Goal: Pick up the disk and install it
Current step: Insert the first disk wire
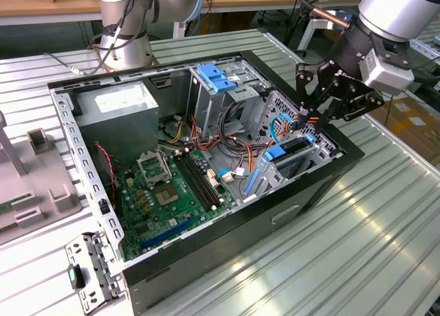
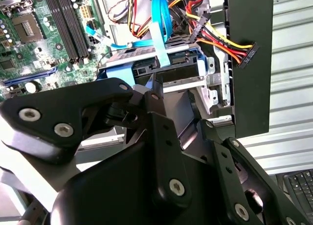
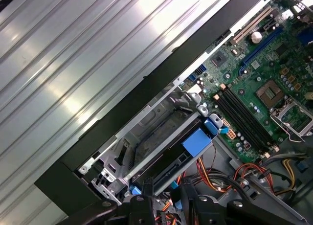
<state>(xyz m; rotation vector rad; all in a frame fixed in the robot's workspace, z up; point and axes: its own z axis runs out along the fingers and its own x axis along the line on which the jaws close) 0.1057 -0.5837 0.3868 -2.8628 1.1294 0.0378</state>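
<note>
Your gripper [image 1: 307,126] low over disk [image 1: 294,149]; claw state: part open; can't tell if it has hold. Disk edge-up in drive bay [image 3: 146,118], looks part-seated. Watch: tilt could jam rails; cables [image 2: 221,37] close by could snag.

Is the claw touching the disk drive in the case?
Cannot tell: in the first wrist view the gripper overlaps the disk, hiding any contact or gap.
</note>
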